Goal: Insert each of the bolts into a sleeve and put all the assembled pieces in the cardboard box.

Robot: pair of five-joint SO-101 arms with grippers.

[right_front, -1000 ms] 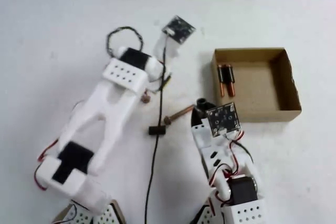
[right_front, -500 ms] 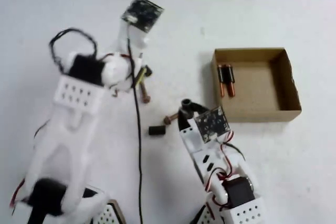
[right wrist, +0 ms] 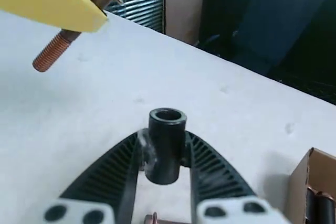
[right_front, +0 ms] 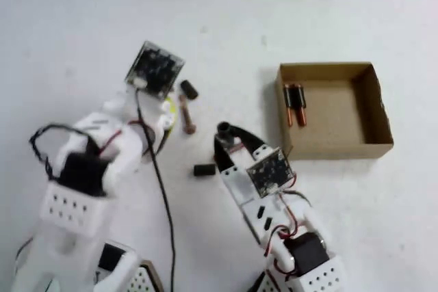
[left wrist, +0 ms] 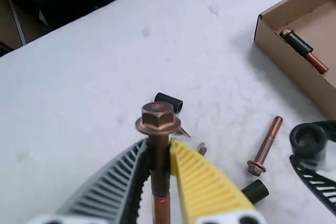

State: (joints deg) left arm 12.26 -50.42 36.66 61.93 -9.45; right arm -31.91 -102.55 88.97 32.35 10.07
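My left gripper [left wrist: 160,146] is shut on a copper bolt [left wrist: 157,120], head pointing away from the wrist; from above the bolt [right_front: 185,115] is hidden by the gripper [right_front: 176,114]. My right gripper [right wrist: 164,137] is shut on an upright black sleeve [right wrist: 167,121], seen from above [right_front: 224,130] to the right of the left gripper. The held bolt [right wrist: 52,53] hangs slanted in front of the sleeve, apart from it. A loose bolt [left wrist: 265,146] lies on the table by the right gripper. Two loose sleeves [right_front: 188,89] [right_front: 204,169] lie nearby.
The open cardboard box [right_front: 380,111] stands at the right and holds two assembled pieces [right_front: 294,104]. A black cable [right_front: 159,182] runs from the left wrist camera toward the table's near edge. The white table has free room at the back and far left.
The left arm has swung back toward the near left, carrying its bolt. The right gripper has moved left with the sleeve, nearer the held bolt, and now covers the loose bolt from above.
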